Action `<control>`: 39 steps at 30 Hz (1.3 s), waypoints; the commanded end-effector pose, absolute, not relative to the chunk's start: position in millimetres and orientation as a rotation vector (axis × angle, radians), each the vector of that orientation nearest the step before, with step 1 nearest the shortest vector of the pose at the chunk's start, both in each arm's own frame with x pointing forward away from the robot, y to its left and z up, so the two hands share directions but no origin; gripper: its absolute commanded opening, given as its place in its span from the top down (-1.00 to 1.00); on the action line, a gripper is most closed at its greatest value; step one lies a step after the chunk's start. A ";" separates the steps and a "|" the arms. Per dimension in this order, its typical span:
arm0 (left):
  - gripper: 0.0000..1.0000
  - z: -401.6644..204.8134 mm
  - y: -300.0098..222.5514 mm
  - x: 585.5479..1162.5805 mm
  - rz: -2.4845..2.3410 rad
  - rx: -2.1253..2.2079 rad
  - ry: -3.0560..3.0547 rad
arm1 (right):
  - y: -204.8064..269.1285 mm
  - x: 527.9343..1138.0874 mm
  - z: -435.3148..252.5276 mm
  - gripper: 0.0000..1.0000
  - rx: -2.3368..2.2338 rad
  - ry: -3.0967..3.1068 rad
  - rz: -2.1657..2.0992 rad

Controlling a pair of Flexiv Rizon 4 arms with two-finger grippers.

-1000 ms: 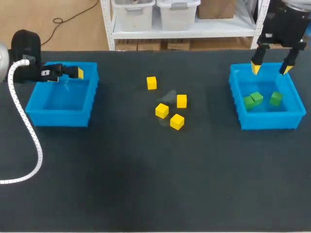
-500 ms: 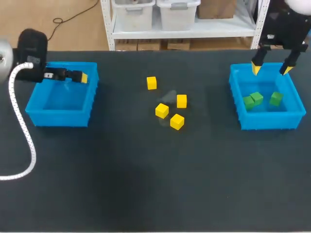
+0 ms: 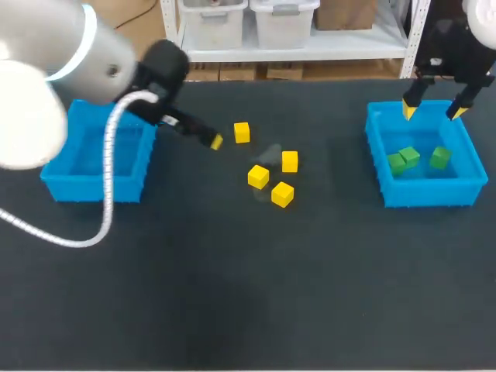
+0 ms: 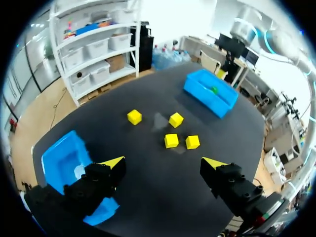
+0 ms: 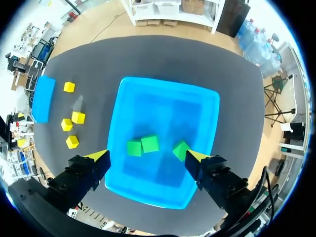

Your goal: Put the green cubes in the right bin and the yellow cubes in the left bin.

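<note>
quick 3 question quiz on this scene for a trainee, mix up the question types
1. How many yellow cubes lie loose on the table?
2. Where are the green cubes? A: on the table. B: in the right bin. C: stacked on the yellow cubes.
3. True or false: the right gripper is shut on a green cube.

Key
1. Four.
2. B, all three.
3. False: it is open, with nothing between its fingers, above the right bin.
</note>
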State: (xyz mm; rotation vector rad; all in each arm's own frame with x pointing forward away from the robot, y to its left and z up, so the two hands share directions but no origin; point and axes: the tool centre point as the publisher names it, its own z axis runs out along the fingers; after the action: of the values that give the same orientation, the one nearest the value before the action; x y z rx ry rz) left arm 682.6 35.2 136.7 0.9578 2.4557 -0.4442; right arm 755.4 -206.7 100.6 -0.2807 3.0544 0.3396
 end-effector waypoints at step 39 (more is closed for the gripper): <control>-1.00 -5.2 -49.5 737.6 -0.012 1.162 2.938 | -207.2 748.4 100.7 -1.00 -0.163 2.573 0.341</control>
State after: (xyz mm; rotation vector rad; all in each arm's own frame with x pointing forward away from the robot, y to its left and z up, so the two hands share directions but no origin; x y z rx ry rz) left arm 734.6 -45.2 -3.9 1.1473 2.8966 -0.0463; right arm 754.2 -207.1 100.8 -0.1936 2.6854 0.3531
